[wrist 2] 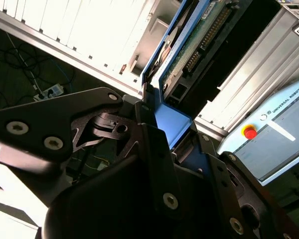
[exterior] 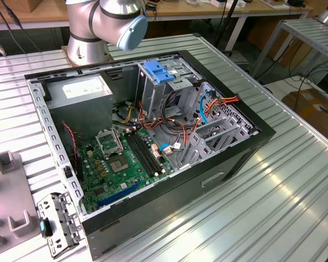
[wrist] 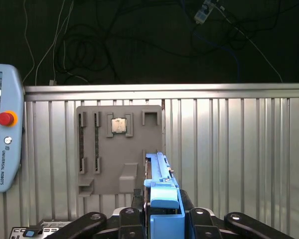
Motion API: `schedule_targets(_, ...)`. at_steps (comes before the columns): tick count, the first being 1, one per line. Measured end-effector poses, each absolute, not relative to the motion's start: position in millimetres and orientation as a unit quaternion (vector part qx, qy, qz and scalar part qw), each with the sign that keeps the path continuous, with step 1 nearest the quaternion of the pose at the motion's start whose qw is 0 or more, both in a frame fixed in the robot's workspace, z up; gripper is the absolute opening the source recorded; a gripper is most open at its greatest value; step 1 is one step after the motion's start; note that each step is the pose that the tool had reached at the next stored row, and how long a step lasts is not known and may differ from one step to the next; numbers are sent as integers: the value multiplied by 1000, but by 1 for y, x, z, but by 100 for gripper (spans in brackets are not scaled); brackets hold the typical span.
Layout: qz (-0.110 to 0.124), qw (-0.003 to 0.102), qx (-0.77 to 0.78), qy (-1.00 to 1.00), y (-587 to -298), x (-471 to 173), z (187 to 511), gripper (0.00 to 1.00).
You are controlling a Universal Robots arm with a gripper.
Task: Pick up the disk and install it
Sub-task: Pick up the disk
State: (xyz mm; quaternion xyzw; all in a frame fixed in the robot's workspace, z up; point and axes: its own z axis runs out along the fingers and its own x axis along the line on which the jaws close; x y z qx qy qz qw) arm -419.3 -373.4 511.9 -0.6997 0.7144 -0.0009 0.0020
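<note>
First wrist view looks down past the hand (wrist: 162, 215), whose two dark fingers (wrist: 196, 219) are closed narrow on the disk (wrist: 161, 185), one on either side of its bright blue frame. The disk stands edge-on between them and reaches away from the hand over the ribbed metal desk (wrist: 239, 149). Its far end lines up with the edge of a gray holder plate (wrist: 102, 164) lying on that desk, and I cannot tell whether the two touch. A small square chip (wrist: 119, 125) sits in one of the plate's pockets, and a light-blue control pendant (wrist: 2, 144) with a red button (wrist: 6, 118) lies beside the plate. In the second wrist view the same grip shows from the side. The hand (wrist 2: 172, 130) clamps the blue end of the disk (wrist 2: 173, 119), and the disk's green circuit board (wrist 2: 202, 32) faces the camera, with the pendant (wrist 2: 279, 134) just beyond. In the exterior view an open computer case (exterior: 262, 134) lies on its side on the desk (exterior: 279, 213), showing a green motherboard (exterior: 123, 166), a gray power supply (exterior: 82, 97) and a metal drive cage topped by a light-blue latch plate (exterior: 157, 71). The arm's base (exterior: 95, 27) stands just behind the case, and a small metal bracket (exterior: 57, 224) lies on the desk by the case's near corner.
</note>
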Motion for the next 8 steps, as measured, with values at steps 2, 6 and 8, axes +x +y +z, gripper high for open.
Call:
schedule_targets(2,-1,2,-700,714,-373,-419,512,37)
schedule_targets(6,-1,2,-700,714,-373,-419,512,37)
schedule_targets(8,-1,2,-700,714,-373,-419,512,37)
